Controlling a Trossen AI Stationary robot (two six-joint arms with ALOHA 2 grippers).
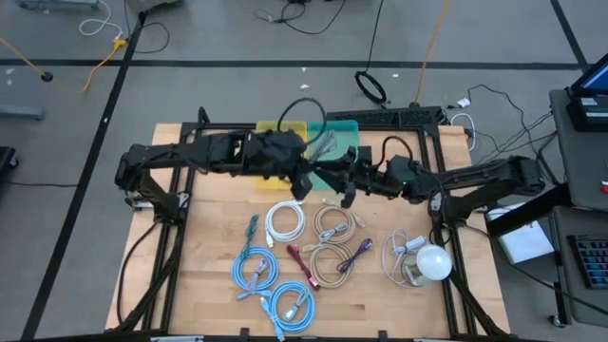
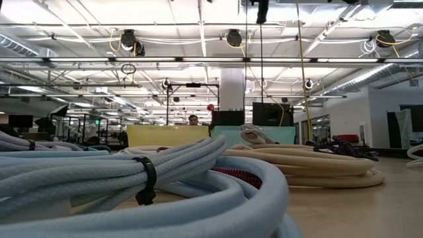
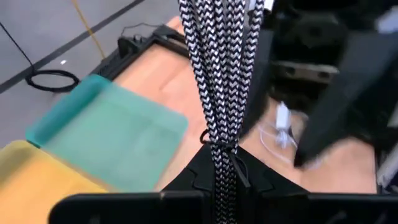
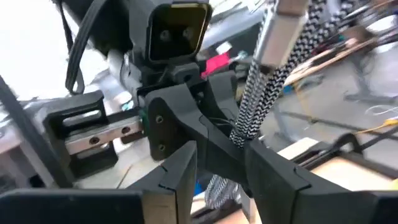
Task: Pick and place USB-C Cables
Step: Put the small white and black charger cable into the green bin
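Note:
A black-and-white braided cable (image 3: 217, 74) with a silver plug (image 4: 277, 37) is up in the air over the table's middle, between my two grippers. My left gripper (image 3: 219, 158) is shut on it. My right gripper (image 4: 221, 171) meets it from the other side, its fingers on either side of the bundle. In the high view the left gripper (image 1: 302, 182) and right gripper (image 1: 348, 195) almost touch. On the table lie light blue coils (image 1: 255, 266), a white coil (image 1: 285, 220), beige coils (image 1: 332, 228) and short teal (image 1: 251, 228), maroon (image 1: 302, 264) and purple (image 1: 356, 255) cables. My left gripper pinches the braided bundle between its two fingers just below its tie (image 3: 219, 148). The strands run straight up from the fingers, clear of the table. My right gripper has a lower stretch of the same bundle (image 4: 217, 186) between its fingers, right beside the left gripper's tips (image 4: 205, 134). The plug end stands up past them; the pads are hidden.
A yellow tray (image 1: 275, 128) and a teal tray (image 1: 344, 128) sit at the table's far edge, just behind the grippers. A clear cord with a round white bulb (image 1: 429, 261) lies near the right edge. Black frame bars (image 1: 171, 204) border the table.

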